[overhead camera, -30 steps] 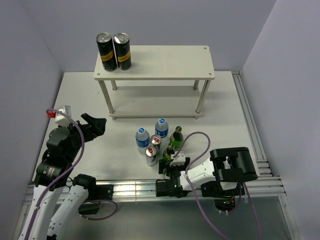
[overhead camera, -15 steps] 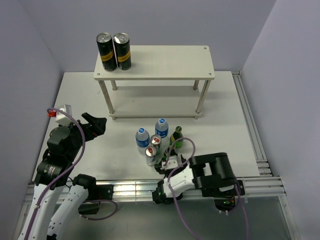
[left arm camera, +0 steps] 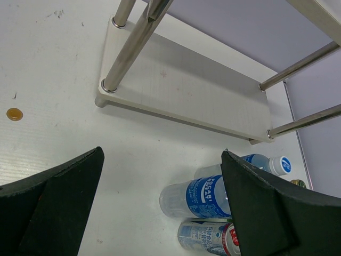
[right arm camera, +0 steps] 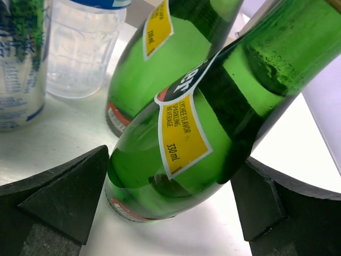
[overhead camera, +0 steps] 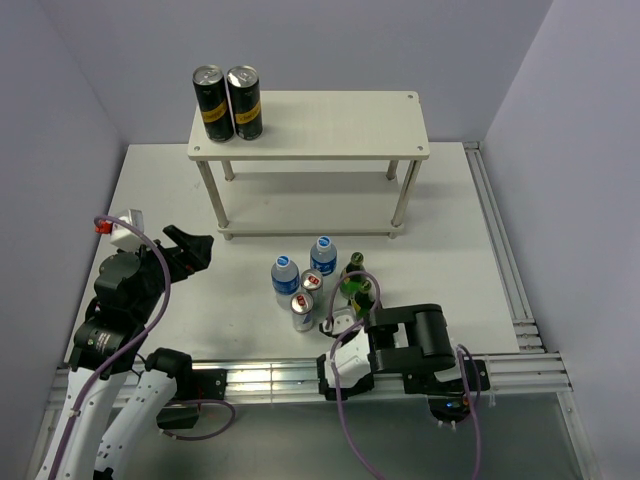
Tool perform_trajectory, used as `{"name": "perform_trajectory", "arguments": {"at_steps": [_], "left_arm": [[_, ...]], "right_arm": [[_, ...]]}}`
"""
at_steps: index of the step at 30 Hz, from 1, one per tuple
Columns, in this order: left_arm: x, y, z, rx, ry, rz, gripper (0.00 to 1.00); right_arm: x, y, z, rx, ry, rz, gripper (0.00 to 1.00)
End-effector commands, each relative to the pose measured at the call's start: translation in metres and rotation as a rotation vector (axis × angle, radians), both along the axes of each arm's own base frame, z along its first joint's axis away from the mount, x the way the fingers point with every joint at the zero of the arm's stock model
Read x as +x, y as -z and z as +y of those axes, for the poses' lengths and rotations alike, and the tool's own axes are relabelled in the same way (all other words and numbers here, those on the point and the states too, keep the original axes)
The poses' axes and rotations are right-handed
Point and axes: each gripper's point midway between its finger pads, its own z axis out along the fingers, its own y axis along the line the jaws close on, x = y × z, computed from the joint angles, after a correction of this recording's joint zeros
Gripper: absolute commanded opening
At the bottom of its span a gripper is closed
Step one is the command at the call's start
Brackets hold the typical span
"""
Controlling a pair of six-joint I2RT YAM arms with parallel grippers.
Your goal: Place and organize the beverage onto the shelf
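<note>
Though scuffed, white table [overhead camera: 450, 230] beneath shelf [overhead camera: 330, 125], lilac walls [overhead camera: 300, 40]

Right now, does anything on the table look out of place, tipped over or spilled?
Only one oddity: a small gold disc, perhaps a coin, lies loose on the table near a corner foot of the shelf. The drinks stand upright in a tight cluster, and nothing looks spilled or damaged.
</note>
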Motion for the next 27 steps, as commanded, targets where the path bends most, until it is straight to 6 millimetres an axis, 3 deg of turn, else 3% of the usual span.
{"name": "perform_trajectory", "arguments": {"at_steps": [1,4,8,9,11,13,19,22,27], "left_arm": [[0.004,-0.006,-0.003,0.003,0.014,-0.027,0.99],[0.003,-0.006,-0.003,0.002,0.015,-0.028,0.99],[0.004,-0.005,-0.003,0.003,0.015,-0.022,0.99],[0.004,-0.006,-0.003,0.004,0.016,-0.025,0.99],[0.005,-0.005,-0.003,0.005,0.016,-0.022,0.99],[0.005,-0.005,-0.003,0.005,0.016,-0.022,0.99],[0.005,-0.003,-0.004,0.007,0.019,-0.018,0.99],[0.006,-0.003,-0.004,0.008,0.019,-0.015,0.98],[0.006,-0.003,-0.005,0.007,0.027,-0.013,0.98]], "right_arm": [[0.005,-0.022,0.042,0.655,-0.154,-0.062,0.96],[0.005,-0.019,0.044,0.636,-0.175,-0.064,0.89],[0.004,-0.020,0.048,0.645,-0.181,-0.066,0.72],[0.004,-0.020,0.048,0.646,-0.177,-0.065,0.62],[0.005,-0.019,0.048,0.651,-0.164,-0.063,0.17],[0.005,-0.017,0.046,0.650,-0.149,-0.061,0.02],[0.000,-0.019,0.044,0.666,-0.130,-0.050,0.00],[-0.008,-0.030,0.046,0.709,-0.140,-0.034,0.00],[-0.040,-0.053,0.063,0.661,-0.179,0.032,0.00]]}}
